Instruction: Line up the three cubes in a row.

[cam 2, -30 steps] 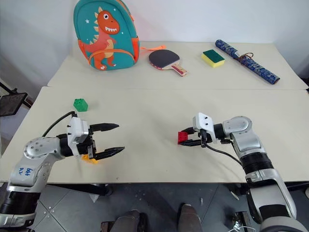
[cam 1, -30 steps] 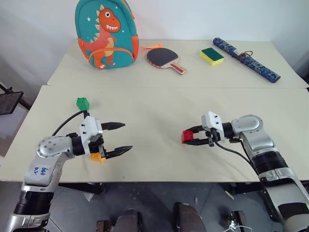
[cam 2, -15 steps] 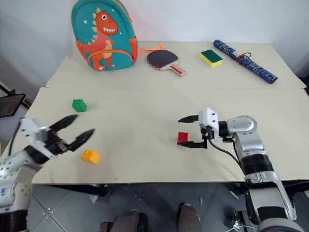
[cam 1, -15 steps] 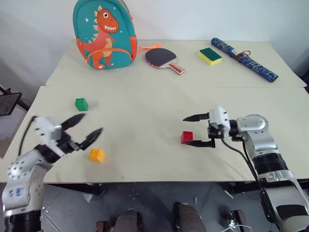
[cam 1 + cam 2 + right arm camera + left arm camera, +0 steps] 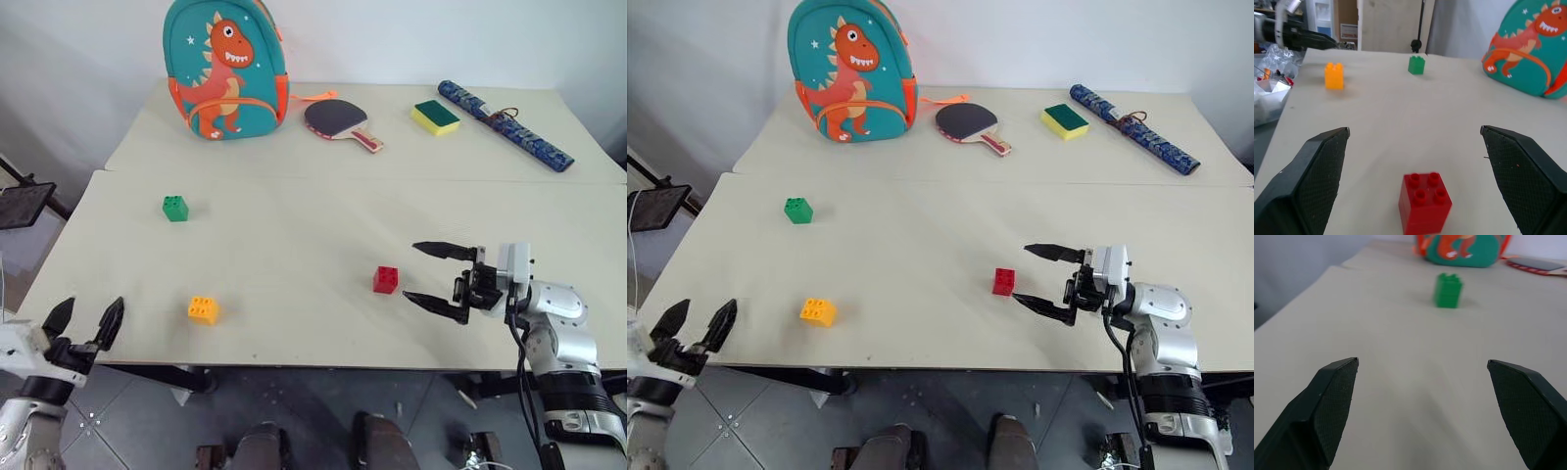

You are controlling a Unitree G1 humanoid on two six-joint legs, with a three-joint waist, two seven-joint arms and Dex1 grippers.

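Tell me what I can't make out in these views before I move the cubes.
- Backpack, left wrist view: cut off by the top edge.
- Backpack, right wrist view: cut off by the right edge.
- Red cube, right wrist view: its underside is cut off by the bottom edge.
- Paddle, left wrist view: cut off by the right edge, blurred.

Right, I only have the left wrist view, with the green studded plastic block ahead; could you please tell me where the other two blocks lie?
Observer: The yellow-orange studded plastic block sits near the front edge of the table, towards the robot's left.
Operator: And the red one?
Observer: The red studded plastic block stands free on the table, just ahead of the open right gripper.
Operator: Are the three in a row?
Observer: No; the green block lies farther back than both, so they form a triangle.
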